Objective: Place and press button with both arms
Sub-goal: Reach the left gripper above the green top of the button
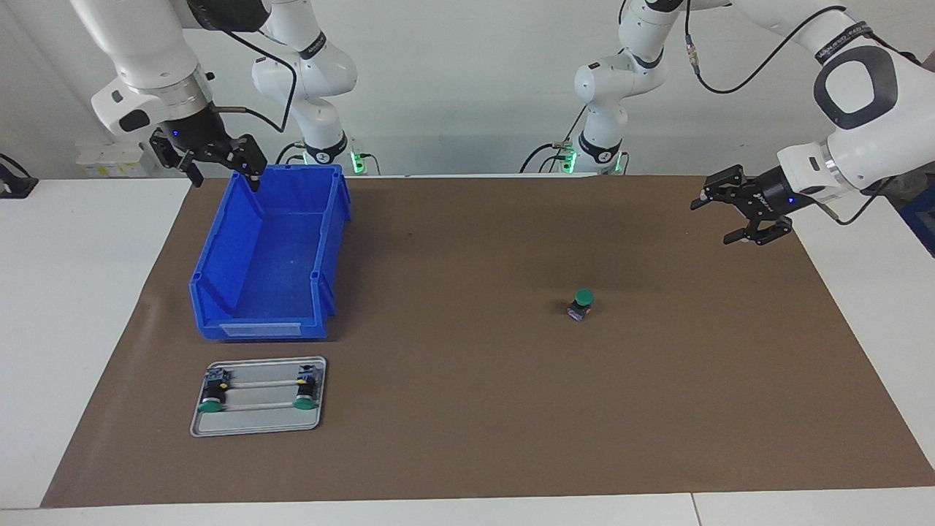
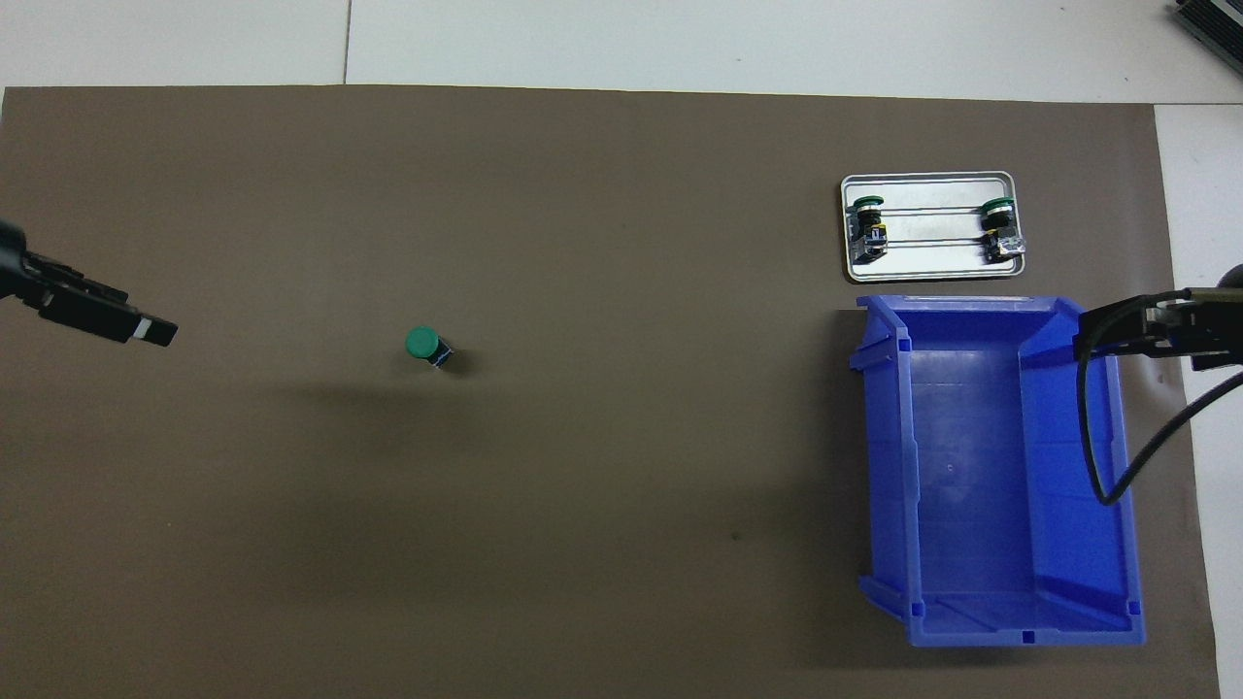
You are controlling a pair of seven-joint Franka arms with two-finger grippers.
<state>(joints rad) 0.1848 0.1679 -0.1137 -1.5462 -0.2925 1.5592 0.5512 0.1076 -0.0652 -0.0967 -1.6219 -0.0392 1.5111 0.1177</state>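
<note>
A: On the brown mat (image 1: 467, 409), toward the left arm's end, the button (image 1: 581, 305) stands alone, green cap up, well apart from everything. Nothing touches it.

B: Grippers?

A: Left gripper (image 1: 734, 215) is up over the mat's edge at its own end, fingers spread apart, empty. Right gripper (image 1: 212, 162) hangs over the rim of the blue bin (image 1: 219, 299) at the end farthest from the robots, fingers also apart, empty.

B: Risks from here?

A: My guess: the button is small and top-heavy on that grey-blue block. A slanted approach by the left gripper could knock it over or make it roll before the fingers close. A grip on the cap only and it may twist out. Placing it looks tight too: the metal tray (image 1: 257, 427) already holds two more buttons (image 1: 213, 393) on its rails, so a third could bump them. The right arm's cable (image 2: 1117, 456) droops over the bin and could snag on the wall.

B: Surface, room?

A: Flat brown matte mat over a white table (image 1: 73, 307). Tray lies just beside the bin, farther from the robots. White wall, green lights at both arm bases, some dark kit at the table's corner.
</note>
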